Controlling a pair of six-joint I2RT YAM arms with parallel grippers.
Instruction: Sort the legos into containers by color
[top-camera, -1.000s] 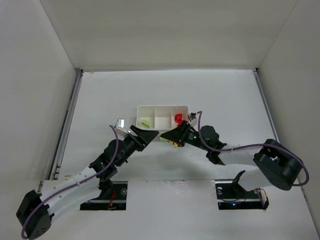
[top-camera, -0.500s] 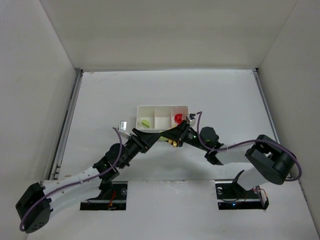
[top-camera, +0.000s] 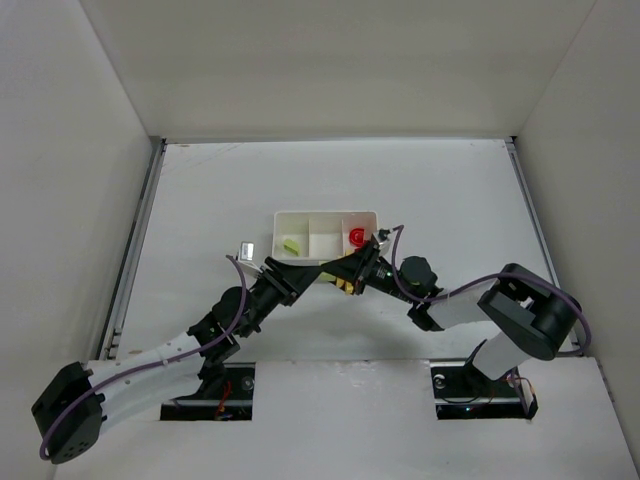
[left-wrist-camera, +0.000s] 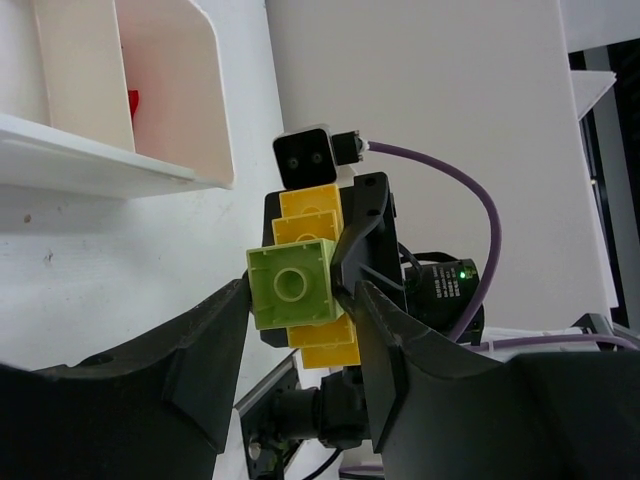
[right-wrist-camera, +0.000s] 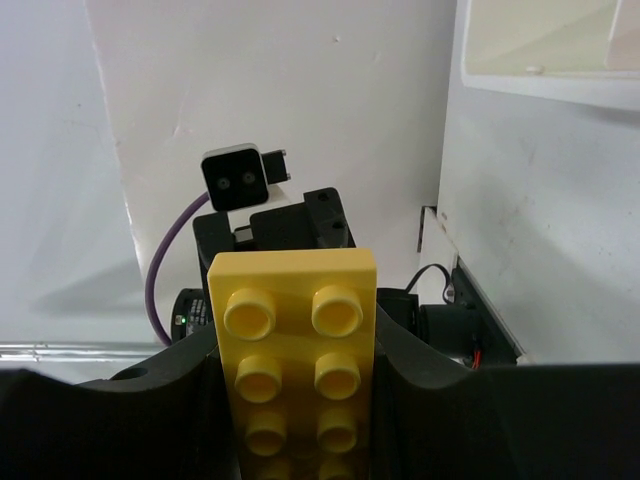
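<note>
**Top view with both wrist views.** We see the white tray (top-camera: 326, 212) near the middle of the bench (top-camera: 450, 190), with its three compartments in a row.

- **Grippers:** The left gripper (top-camera: 308, 272) and the right gripper (top-camera: 340, 277) meet tip to tip just beside the tray's near long wall. Seen from above, their black bodies overlap that edge.
- **Right gripper:** It is clamped on a long yellow brick (right-wrist-camera: 295, 340), whose studs face its own camera.
- **Left gripper:** Its fingers (left-wrist-camera: 205, 350) stand open on both sides of a light green brick (left-wrist-camera: 293, 285). This brick sits on the yellow brick (we cannot tell how firmly the two are joined).
- **Position of the bricks:** Both are held just outside the tray's near wall, level with its middle compartment and the divider to the right one.
- **Tray contents:** A green piece (top-camera: 290, 244) lies in the left compartment and a red piece (top-camera: 357, 237) in the right one.
- **Open room:** On the far side of the tray, bench surface runs to the rear wall (top-camera: 330, 70). To the left and right it runs to the side walls (top-camera: 60, 200), which stand well apart from the tray.
- **Obstructions:** On the near side, both arms and their purple cables (top-camera: 470, 292) occupy the approach to the tray. The two grippers face each other head-on.
</note>
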